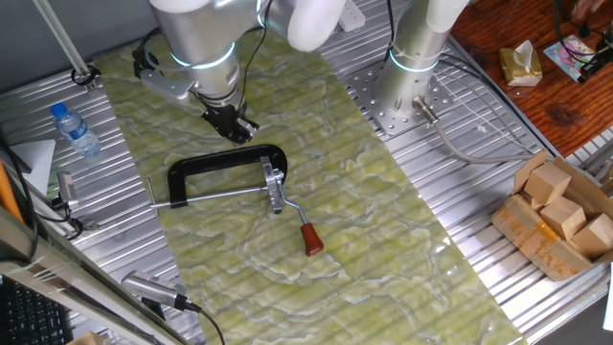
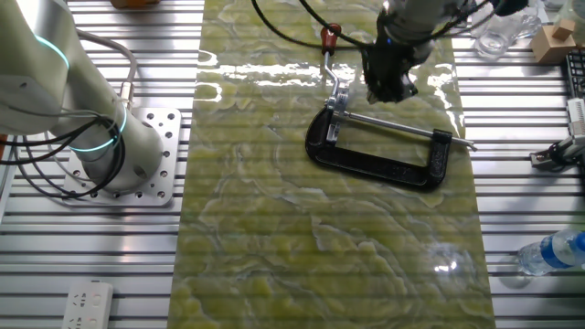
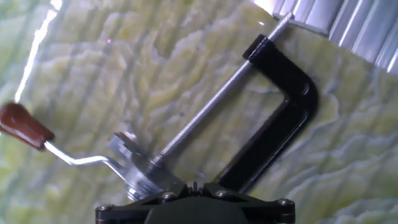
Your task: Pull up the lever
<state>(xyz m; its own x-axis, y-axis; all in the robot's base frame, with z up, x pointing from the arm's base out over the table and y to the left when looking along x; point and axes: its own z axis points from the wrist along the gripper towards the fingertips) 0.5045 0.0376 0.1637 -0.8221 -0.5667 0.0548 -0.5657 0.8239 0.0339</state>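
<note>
The black C-shaped clamp [image 1: 225, 161] lies flat on the green mat, also in the other fixed view [image 2: 370, 163] and the hand view [image 3: 283, 118]. Its long silver rod [image 3: 217, 102] runs across the opening. The lever [image 1: 292, 213] is a thin silver arm ending in a dark-red knob [image 1: 312, 240], lying low on the mat; it also shows in the other fixed view [image 2: 336, 68] and the hand view [image 3: 78, 160], knob [image 3: 23, 126]. My gripper [image 1: 235, 127] hovers well above the clamp's frame, fingers together and empty, apart from the lever. It also shows in the other fixed view [image 2: 388, 87].
A second arm's base [image 1: 412, 67] stands on the metal table beyond the mat. A water bottle [image 1: 75, 129] lies left of the mat. A box of wooden blocks [image 1: 560, 216] sits at the right. A power strip [image 2: 87, 306] lies near the table edge.
</note>
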